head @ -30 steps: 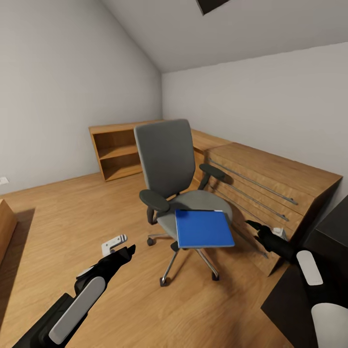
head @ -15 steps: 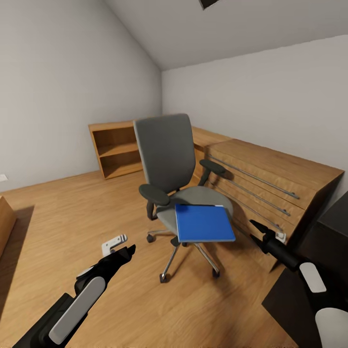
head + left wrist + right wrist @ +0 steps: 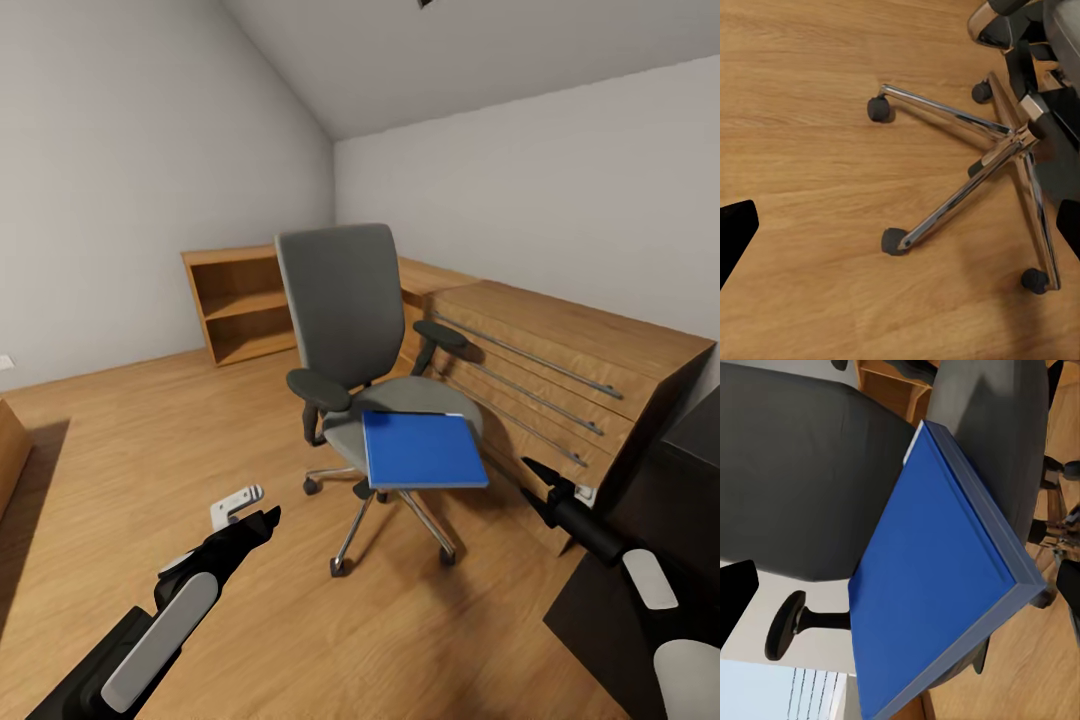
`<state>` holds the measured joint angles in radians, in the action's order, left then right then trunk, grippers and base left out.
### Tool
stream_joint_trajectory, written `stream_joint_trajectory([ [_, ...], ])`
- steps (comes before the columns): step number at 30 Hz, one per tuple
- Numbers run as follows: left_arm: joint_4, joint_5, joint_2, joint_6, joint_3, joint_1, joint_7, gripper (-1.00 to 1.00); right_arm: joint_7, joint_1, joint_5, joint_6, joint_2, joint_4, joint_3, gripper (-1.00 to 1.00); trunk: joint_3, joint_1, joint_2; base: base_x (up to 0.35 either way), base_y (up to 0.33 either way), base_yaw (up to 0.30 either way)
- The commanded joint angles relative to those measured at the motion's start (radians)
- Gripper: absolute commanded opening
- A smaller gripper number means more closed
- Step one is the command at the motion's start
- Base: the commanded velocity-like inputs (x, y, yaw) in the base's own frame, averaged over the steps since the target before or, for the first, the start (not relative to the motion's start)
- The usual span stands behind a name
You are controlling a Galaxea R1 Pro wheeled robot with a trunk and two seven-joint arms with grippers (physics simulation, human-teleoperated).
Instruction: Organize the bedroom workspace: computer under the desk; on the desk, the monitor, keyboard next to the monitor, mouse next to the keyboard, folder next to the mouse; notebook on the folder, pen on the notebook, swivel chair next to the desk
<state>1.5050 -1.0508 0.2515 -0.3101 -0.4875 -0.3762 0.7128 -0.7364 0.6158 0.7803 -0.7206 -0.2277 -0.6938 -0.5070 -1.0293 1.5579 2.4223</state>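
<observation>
On swivel chair (image 3: 350, 330), folder (image 3: 422, 450) overhanging seat

An attic room, pale and plain.
Sloped grey walls (image 3: 120, 180) meet a wood plank floor (image 3: 150, 440); an open oak bookshelf (image 3: 240, 305) stands in the far corner, beside a low oak drawer unit (image 3: 560, 370) with long metal handles along the right wall.

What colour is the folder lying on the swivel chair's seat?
Bright blue, with a paler edge; the folder shows best in the right wrist view.
</observation>
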Motion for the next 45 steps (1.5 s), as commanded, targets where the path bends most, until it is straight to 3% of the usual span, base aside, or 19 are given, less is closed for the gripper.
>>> stream_joint_trajectory([
  [1, 0.001, -0.005, 0.001, -0.001, -0.002, -0.001, 0.007, 1.00, 0.000, 0.001, 0.002, -0.004, 0.002, 0.000, -0.003, 1.00, -0.004, 0.004, 0.008, 0.000, 0.000, 0.000],
  [11, 0.001, -0.005, 0.000, -0.002, -0.002, -0.001, 0.007, 1.00, 0.002, 0.001, 0.000, 0.005, 0.013, 0.000, -0.003, 1.00, -0.035, 0.042, 0.078, 0.000, 0.000, 0.000],
  [18, 0.001, -0.006, 0.000, -0.002, -0.002, -0.001, 0.007, 1.00, 0.006, 0.001, 0.000, 0.084, 0.036, 0.000, -0.001, 1.00, -0.063, 0.045, 0.079, 0.000, 0.000, 0.000],
  [20, 0.001, -0.006, 0.000, -0.002, -0.004, -0.001, 0.007, 1.00, 0.043, 0.001, -0.001, 0.111, 0.041, -0.006, 0.003, 1.00, -0.070, 0.046, 0.080, 0.000, 0.000, 0.000],
  [24, 0.001, -0.007, 0.000, -0.002, -0.004, -0.001, 0.007, 1.00, 0.080, 0.003, 0.003, 0.114, 0.044, -0.009, 0.004, 1.00, -0.078, 0.047, 0.080, 0.000, 0.000, 0.000],
  [32, -0.003, -0.013, 0.000, -0.003, -0.002, -0.001, 0.007, 1.00, 0.090, 0.004, 0.012, 0.108, 0.082, -0.038, 0.002, 1.00, -0.078, 0.047, 0.080, 0.000, 0.000, 0.000],
  [39, -0.003, -0.014, 0.000, -0.003, -0.005, -0.001, 0.008, 1.00, 0.093, 0.004, 0.011, 0.115, 0.108, -0.047, 0.003, 1.00, -0.105, 0.050, 0.082, 0.000, 0.000, 0.000],
  [45, -0.003, -0.014, -0.001, -0.003, -0.005, -0.001, 0.008, 1.00, 0.095, 0.005, 0.011, 0.117, 0.113, -0.048, 0.004, 1.00, -0.128, 0.053, 0.083, 0.000, 0.000, 0.000],
])
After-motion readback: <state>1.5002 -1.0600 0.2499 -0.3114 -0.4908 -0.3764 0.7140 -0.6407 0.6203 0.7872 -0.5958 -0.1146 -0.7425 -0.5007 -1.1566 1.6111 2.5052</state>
